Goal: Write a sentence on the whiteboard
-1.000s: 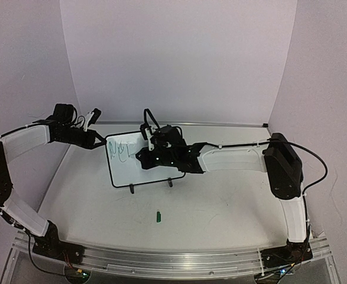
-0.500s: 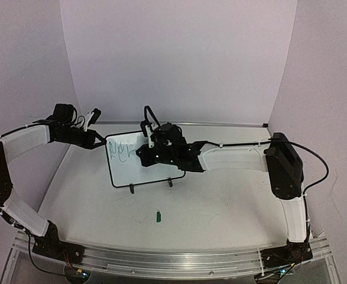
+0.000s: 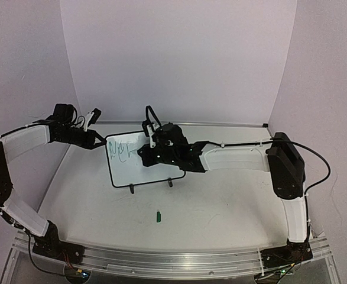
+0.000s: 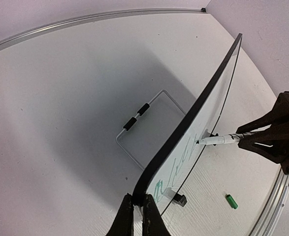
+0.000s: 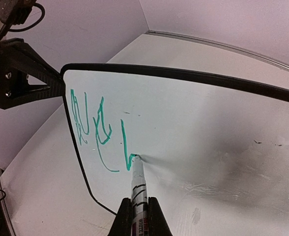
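The whiteboard (image 3: 129, 173) stands on its feet, left-centre on the table (image 3: 220, 201), w/ left gripper (image 4: 137, 206) pinching its top corner and right gripper (image 5: 138, 211) clamped on the marker (image 5: 137, 177), tip on the sentence (image 5: 97, 132); pushing too hard may tip the board.

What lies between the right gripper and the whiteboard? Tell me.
Only the marker: the right gripper holds it, tip touching the whiteboard, shown in the right wrist view.

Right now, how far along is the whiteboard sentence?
Done: a few green letters of the sentence, left side of the whiteboard. In hand: left gripper clamps its edge; right gripper holds the marker, tip on the board. Left: most of it is blank.
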You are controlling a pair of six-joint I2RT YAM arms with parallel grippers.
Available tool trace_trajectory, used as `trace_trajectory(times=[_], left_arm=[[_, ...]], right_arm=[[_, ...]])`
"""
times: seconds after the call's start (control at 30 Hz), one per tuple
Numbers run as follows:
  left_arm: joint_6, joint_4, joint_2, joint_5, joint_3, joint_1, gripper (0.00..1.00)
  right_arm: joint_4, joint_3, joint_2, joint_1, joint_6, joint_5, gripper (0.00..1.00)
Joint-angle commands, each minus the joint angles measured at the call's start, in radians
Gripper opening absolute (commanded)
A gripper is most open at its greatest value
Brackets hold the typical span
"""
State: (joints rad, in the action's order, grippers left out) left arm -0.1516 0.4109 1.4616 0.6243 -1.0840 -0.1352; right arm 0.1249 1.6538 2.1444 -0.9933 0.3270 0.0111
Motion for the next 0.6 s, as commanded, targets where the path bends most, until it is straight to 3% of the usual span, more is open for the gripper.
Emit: trace_trajectory(times=[0.0, 0.57], left_arm=[[-0.022, -0.031, -0.026, -0.003, 0.002, 0.001, 0.0], [-0.021, -0.031, -0.027, -0.003, 0.0, 0.0, 0.0]], right_arm=[[0.022, -0.03, -0.058, 0.021, 0.011, -0.078, 0.0], [0.024, -0.08, -0.06, 0.022, 0.036, -0.048, 0.0]])
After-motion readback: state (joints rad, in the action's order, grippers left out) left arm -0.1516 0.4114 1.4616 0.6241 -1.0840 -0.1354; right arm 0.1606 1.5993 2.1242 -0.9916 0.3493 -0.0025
